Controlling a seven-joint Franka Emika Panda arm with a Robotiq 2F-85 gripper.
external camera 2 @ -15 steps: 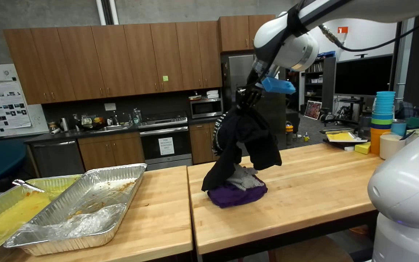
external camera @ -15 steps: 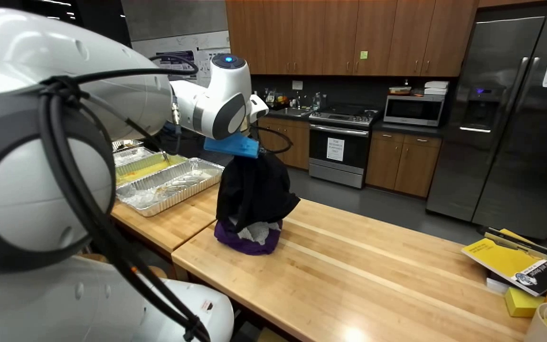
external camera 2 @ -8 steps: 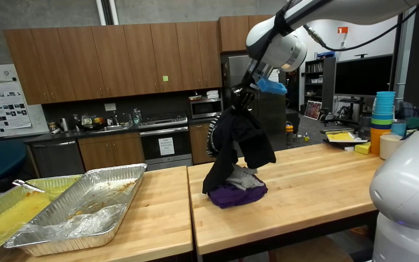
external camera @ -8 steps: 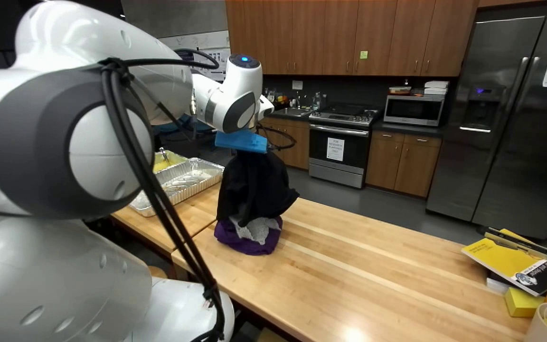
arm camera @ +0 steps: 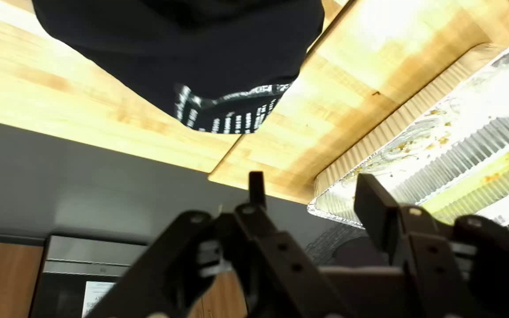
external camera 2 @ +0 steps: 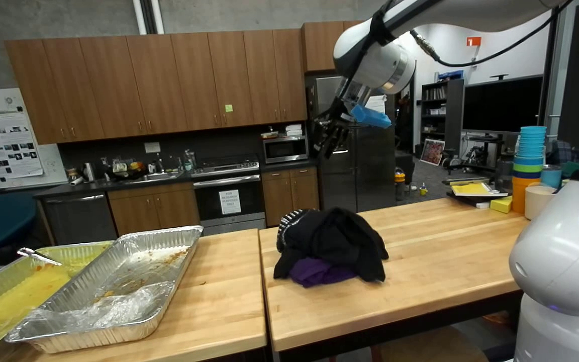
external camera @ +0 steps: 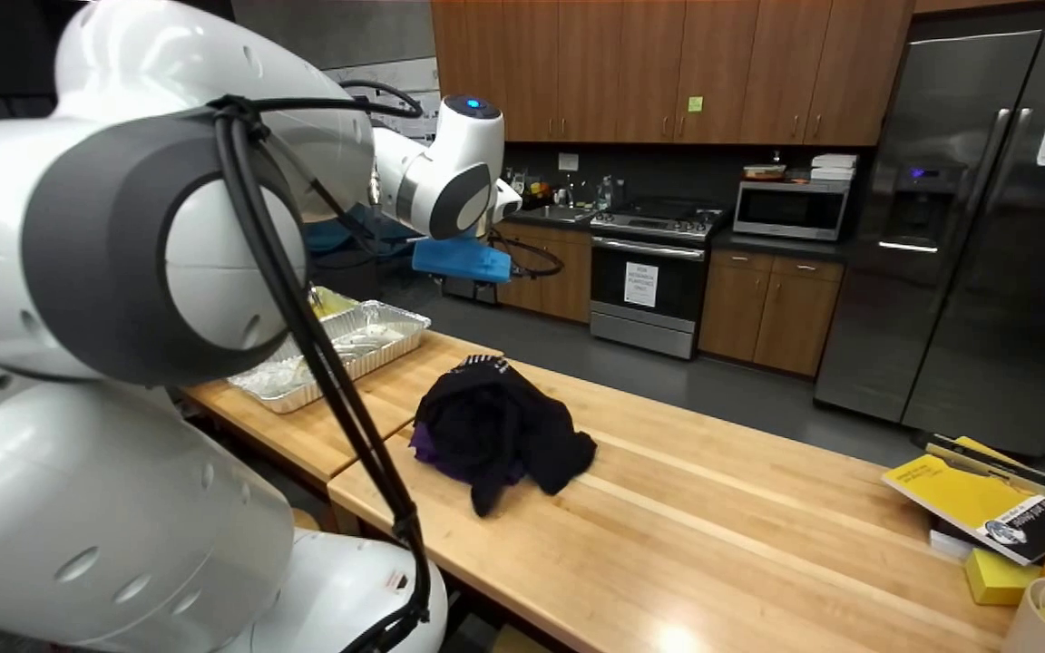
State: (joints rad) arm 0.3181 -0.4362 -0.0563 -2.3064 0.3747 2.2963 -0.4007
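Observation:
My gripper (arm camera: 309, 183) is open and empty, with its two dark fingers (arm camera: 259, 190) apart in the wrist view. In an exterior view the gripper (external camera 2: 328, 143) hangs well above the table. Below it lies a crumpled black garment (external camera 2: 340, 236) with white print along one edge. The black garment also shows in an exterior view (external camera: 495, 426) and in the wrist view (arm camera: 210, 57). A purple cloth (external camera 2: 317, 271) sticks out from under it. The grey cloth is hidden now. A blue piece (external camera: 461, 258) is fixed near the wrist and hides most of the gripper there.
Foil trays (external camera 2: 118, 286) with food remains stand on the adjoining table, beyond a seam. Books (external camera: 976, 499), a yellow block (external camera: 999, 579) and stacked cups (external camera 2: 528, 166) stand at the table's far end. A stove (external camera: 645, 281) and counters stand behind.
The gripper has opened and let go of the black garment, which has dropped onto the purple cloth and covers the grey cloth. The arm has shifted slightly, away from its base.

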